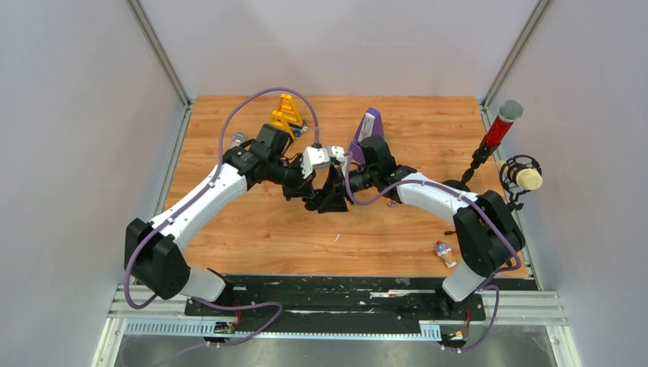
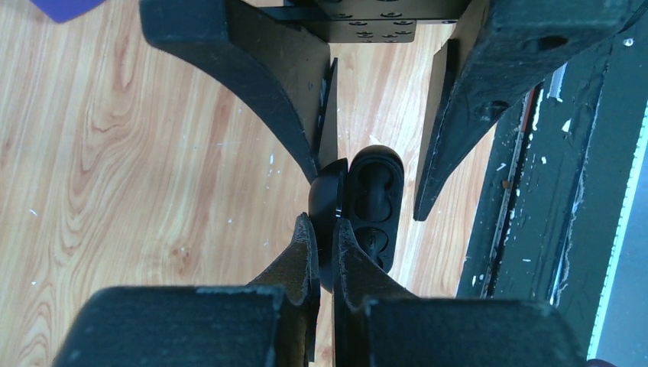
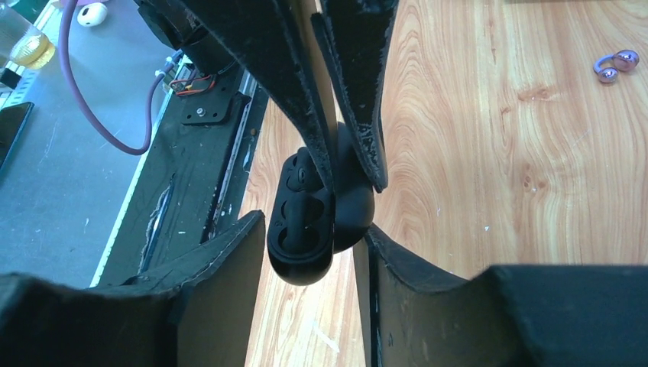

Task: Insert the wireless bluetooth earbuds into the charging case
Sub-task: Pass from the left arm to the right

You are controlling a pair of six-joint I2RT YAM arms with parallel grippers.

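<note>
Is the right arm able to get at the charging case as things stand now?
Probably yes: the charging case lies between the open fingers of the right end effector; the left end effector grips it from the opposite side.

Charging case (image 2: 374, 199): glossy black oval, hinged open, lid folded back, moulded wells exposed, long axis upright.

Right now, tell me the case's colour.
Glossy black case, clearest in the right wrist view.
</note>
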